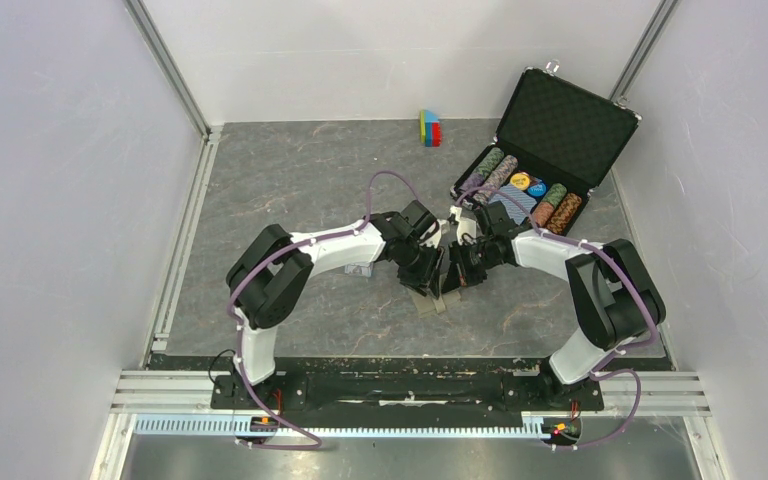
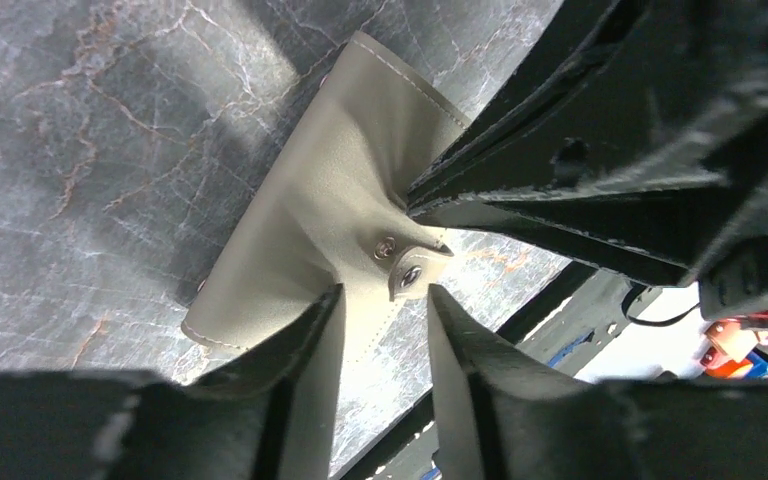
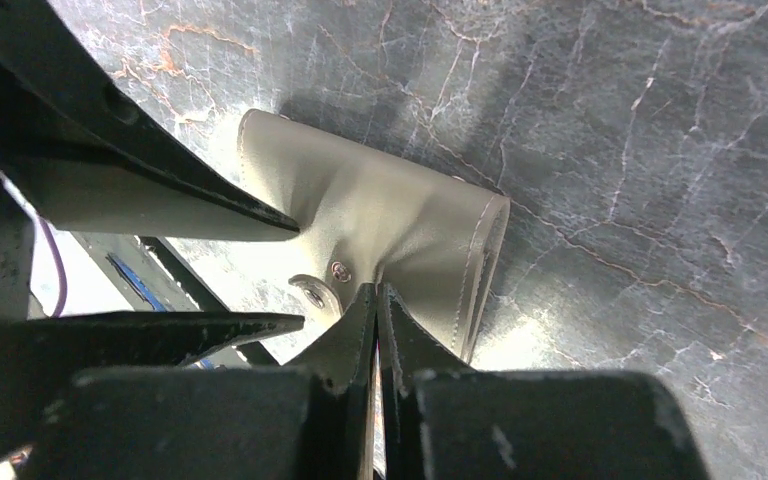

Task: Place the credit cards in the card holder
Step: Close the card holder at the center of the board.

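Grey table (image 1: pixel 290 200): one card holder (image 2: pixel 330 180) between two claws (image 2: pixel 385 295) (image 3: pixel 377 295).

No legible text, label or number anywhere.

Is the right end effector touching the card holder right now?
Touching. The right wrist view shows the shut right end effector pinching the card holder at its edge by the snap, the material creasing around the tips.
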Controlling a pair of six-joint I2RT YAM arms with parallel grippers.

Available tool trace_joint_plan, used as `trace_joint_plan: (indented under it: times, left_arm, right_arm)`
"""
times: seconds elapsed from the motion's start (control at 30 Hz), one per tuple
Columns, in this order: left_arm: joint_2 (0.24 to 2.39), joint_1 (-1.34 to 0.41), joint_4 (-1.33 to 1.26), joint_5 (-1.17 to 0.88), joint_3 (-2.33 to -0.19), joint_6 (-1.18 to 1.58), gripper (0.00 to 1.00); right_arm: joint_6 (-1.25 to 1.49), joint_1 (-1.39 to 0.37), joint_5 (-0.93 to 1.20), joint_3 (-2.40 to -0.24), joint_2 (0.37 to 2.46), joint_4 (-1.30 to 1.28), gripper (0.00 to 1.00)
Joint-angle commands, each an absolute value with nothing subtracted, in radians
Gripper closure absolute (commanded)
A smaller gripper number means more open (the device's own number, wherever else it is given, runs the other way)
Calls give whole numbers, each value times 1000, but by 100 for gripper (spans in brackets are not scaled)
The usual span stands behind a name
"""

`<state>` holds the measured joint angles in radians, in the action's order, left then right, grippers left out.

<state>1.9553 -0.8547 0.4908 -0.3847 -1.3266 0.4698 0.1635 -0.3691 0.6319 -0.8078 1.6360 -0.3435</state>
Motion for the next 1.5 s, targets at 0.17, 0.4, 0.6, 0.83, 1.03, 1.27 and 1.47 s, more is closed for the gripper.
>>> trace_joint_plan:
  times: [0.17, 0.4, 0.6, 0.83, 1.03, 1.27, 1.47]
  left_arm:
    - [1816, -853, 415, -312, -1327, 453, 52]
    - [1821, -838, 403, -314, -1333, 463, 48]
    - [1906, -809, 443, -327, -1331, 463, 47]
    - [1989, -807, 451, -351, -1321, 451, 43]
    - [2004, -807, 508, -314, -1325, 449, 80]
    - [1961, -808, 568, -267, -1294, 485, 95]
    - [1888, -814, 566, -298, -1256, 499, 83]
  right_arm:
    - [138, -374, 601, -874, 1615, -396, 100]
    - [144, -370, 604, -881, 1586, -402, 100]
    - [132, -365, 586, -874, 1572, -432, 100]
    - [126, -344, 556, -874, 1539, -486, 100]
    - [118, -341, 546, -870, 1531, -532, 100]
    - [109, -341, 549, -844, 1576, -532, 100]
    - [107, -342, 557, -868, 1665, -460, 100]
